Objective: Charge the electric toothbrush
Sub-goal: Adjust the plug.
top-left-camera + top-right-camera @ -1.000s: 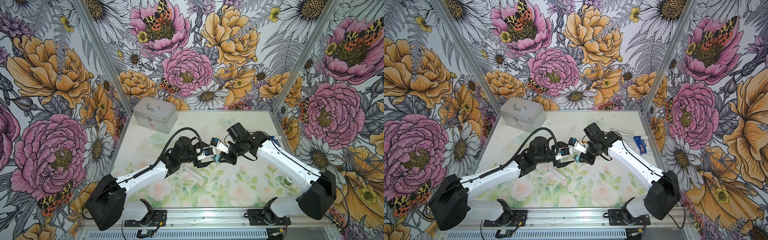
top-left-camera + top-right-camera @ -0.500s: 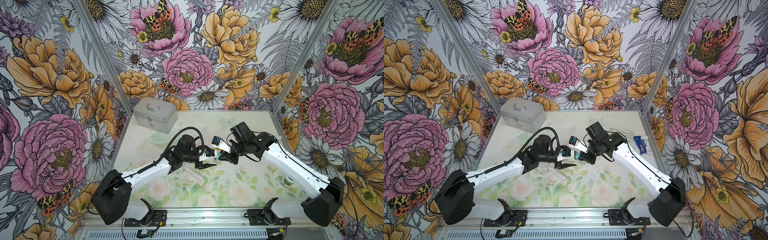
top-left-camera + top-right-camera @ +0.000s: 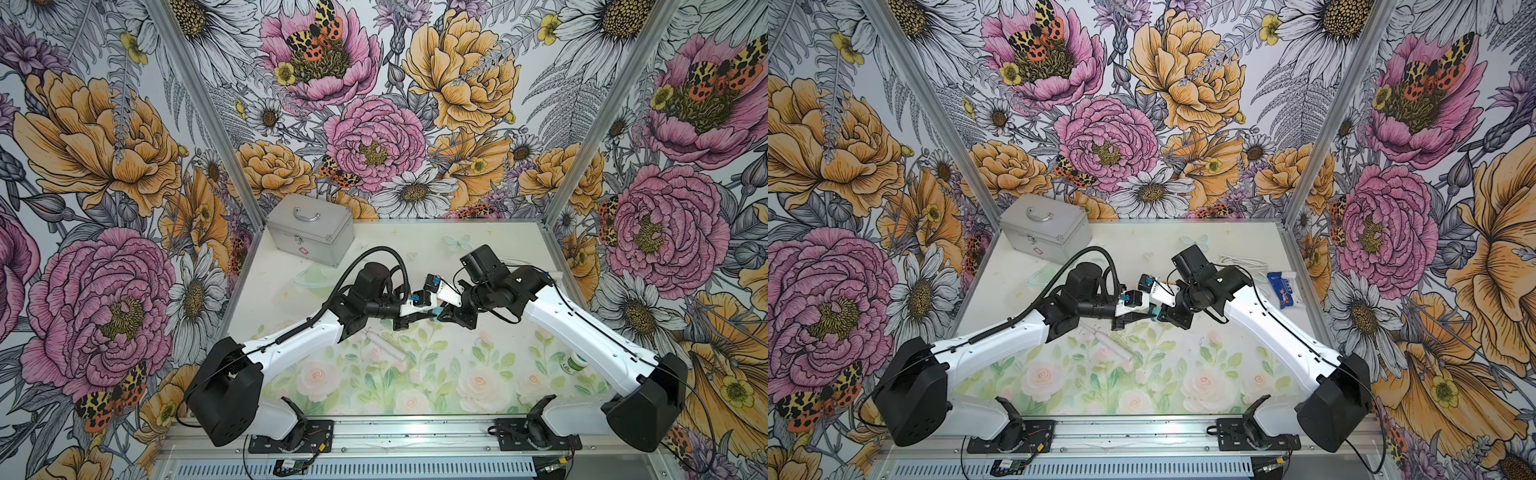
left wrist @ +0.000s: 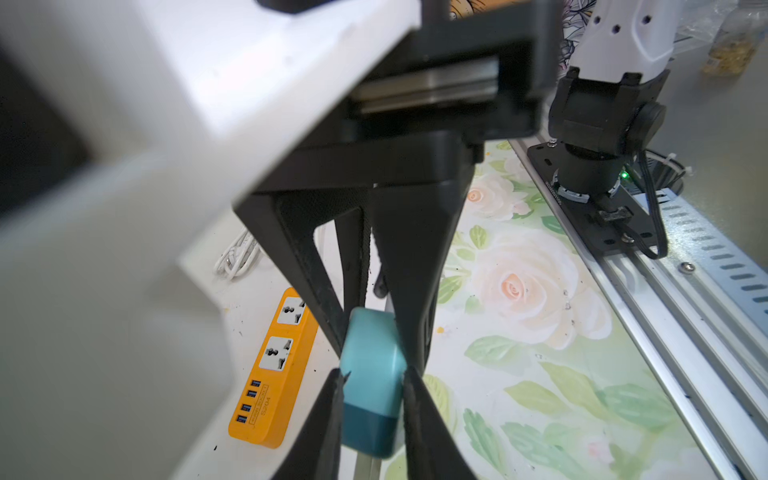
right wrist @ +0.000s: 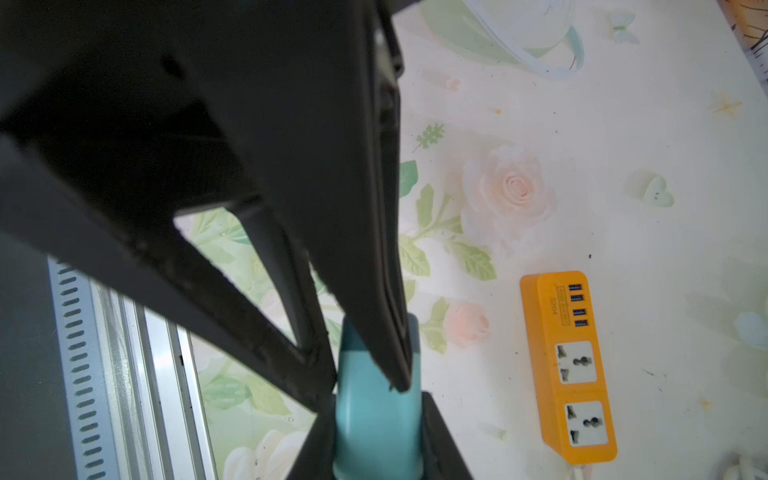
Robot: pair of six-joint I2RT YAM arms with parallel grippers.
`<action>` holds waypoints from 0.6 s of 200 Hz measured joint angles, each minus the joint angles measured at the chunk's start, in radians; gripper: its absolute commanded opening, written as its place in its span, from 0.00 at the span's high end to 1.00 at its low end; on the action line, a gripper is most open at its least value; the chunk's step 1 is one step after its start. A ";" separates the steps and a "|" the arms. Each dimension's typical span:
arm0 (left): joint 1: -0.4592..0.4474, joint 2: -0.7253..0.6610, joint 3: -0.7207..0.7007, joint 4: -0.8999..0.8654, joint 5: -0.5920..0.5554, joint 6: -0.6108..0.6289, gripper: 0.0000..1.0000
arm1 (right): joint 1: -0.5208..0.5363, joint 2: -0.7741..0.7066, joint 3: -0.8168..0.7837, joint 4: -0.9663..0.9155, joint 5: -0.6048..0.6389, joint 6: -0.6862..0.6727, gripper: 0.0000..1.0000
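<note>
I have both hands on the small teal plug adapter (image 4: pixel 372 388), held up over the middle of the table. My left gripper (image 4: pixel 373 376) has its two black fingers pressed against the adapter's opposite sides. My right gripper (image 5: pixel 362 390) is clamped on the same adapter from the other end. The fingertips of the two nearly meet.

The slim white cylindrical electric toothbrush (image 3: pixel 385 343) is in neither hand. It lies flat on the rose-printed table mat (image 3: pixel 457 374), near my left gripper but apart from it. It is nearer the front rail than the gripper and toward my left arm's side.

In both top views its long axis runs on a diagonal, from under my left wrist down toward the front and my right side. The end near my left arm looks thinner (image 3: pixel 1094 330), but that arm partly covers it, so I cannot tell which end carries the brush head.

Only the top views show the toothbrush. Only the wrist views show how the fingers sit on the adapter. They also show the orange rectangular power strip (image 5: pixel 571 370) lying flat on the table, sockets up.
</note>
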 measured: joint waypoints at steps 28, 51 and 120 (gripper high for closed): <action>0.000 0.021 0.009 -0.036 0.008 0.017 0.35 | 0.001 0.000 0.000 0.018 -0.002 0.001 0.96; -0.004 0.033 0.018 -0.071 0.011 0.027 0.36 | 0.002 -0.001 0.000 0.029 -0.006 0.000 0.96; -0.001 0.039 0.035 -0.097 0.003 0.101 0.72 | 0.008 -0.013 0.000 0.016 -0.043 0.019 0.96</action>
